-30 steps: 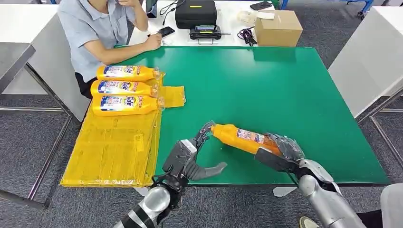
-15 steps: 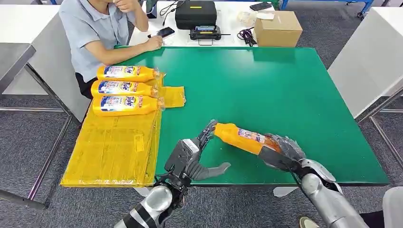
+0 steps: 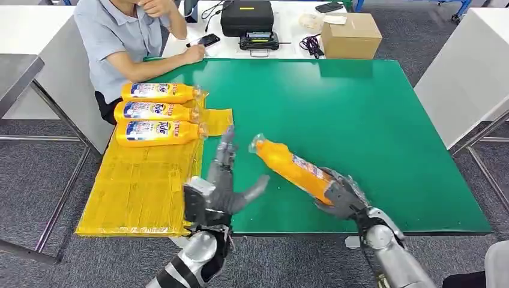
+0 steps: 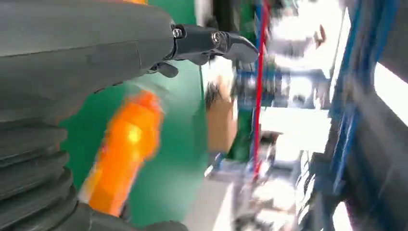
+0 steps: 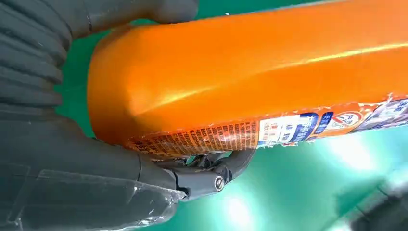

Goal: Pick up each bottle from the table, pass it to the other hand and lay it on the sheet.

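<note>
Orange bottle [image 3: 292, 168], gripped at its base by the right hand [image 3: 336, 195], has lifted and tilted cap-up over the green desk [image 3: 360, 114], while the left hand [image 3: 219, 186] has swung upright with fingers spread and empty beside it, so the handover looks close. Count: three bottles [image 3: 157, 112] on the yellow sheet [image 3: 141, 186], one in hand, four total.

4 orange bottles [image 3: 291, 168], 1 yellow sheet [image 3: 141, 186], 1 cardboard box [image 3: 351, 35], 1 person [image 3: 120, 42], 2 phones [image 3: 207, 40].
</note>
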Robot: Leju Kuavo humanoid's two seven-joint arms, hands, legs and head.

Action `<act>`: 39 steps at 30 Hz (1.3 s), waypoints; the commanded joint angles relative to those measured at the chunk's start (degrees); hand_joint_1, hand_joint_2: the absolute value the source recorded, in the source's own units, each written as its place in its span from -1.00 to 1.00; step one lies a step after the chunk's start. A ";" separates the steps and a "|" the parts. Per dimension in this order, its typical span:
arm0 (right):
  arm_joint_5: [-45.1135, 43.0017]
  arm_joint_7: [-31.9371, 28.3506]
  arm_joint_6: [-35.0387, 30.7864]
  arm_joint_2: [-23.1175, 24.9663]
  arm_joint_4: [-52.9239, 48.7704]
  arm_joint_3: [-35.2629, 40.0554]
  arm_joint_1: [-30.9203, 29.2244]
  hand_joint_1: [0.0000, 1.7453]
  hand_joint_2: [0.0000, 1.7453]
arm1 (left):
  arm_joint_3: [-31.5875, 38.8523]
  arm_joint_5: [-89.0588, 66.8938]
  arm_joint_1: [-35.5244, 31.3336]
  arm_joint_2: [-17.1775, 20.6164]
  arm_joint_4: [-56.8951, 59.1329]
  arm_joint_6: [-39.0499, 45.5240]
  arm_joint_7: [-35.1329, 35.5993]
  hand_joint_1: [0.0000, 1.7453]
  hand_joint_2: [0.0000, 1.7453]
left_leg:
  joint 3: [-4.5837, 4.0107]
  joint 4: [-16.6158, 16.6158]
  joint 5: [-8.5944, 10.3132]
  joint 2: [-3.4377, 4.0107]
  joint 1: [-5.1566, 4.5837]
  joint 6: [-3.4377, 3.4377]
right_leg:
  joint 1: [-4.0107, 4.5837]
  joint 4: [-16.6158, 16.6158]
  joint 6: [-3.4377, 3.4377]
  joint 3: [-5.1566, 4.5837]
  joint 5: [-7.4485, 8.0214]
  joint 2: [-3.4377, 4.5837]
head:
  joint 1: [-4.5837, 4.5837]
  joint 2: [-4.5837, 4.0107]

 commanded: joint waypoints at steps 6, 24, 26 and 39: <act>-5.34 -0.58 -1.32 7.72 -5.85 -7.55 2.03 1.00 1.00 | 4.42 17.65 4.83 3.44 3.32 0.21 -0.12 -1.00 1.00 | 0.16 -0.05 -0.11 0.13 0.05 -0.14 | 0.05 -0.09 -0.18 0.15 -0.06 0.15 | 0.02 0.00; -5.77 -4.08 5.45 6.70 -2.56 1.94 -1.35 1.00 1.00 | 4.32 30.56 3.44 6.11 4.18 -30.13 13.98 -1.00 1.00 | 0.03 0.01 -0.13 0.26 0.08 -0.15 | 0.07 -0.05 -0.19 0.01 -0.02 0.27 | 0.04 0.00; -5.70 -4.03 6.01 6.37 -2.82 2.94 -1.02 1.00 1.00 | 4.85 28.50 2.91 5.68 4.30 -30.12 12.04 -1.00 1.00 | 0.01 -0.01 -0.09 0.17 0.07 -0.17 | 0.07 -0.03 -0.21 -0.01 -0.02 0.18 | 0.04 0.00; -4.29 -4.77 6.87 8.78 0.38 8.52 -3.44 1.00 1.00 | 5.85 21.91 -2.43 1.06 14.02 -18.11 8.54 -1.00 1.00 | -0.02 0.01 -0.08 0.12 0.04 -0.12 | 0.04 -0.03 -0.16 -0.04 -0.02 0.14 | 0.02 0.00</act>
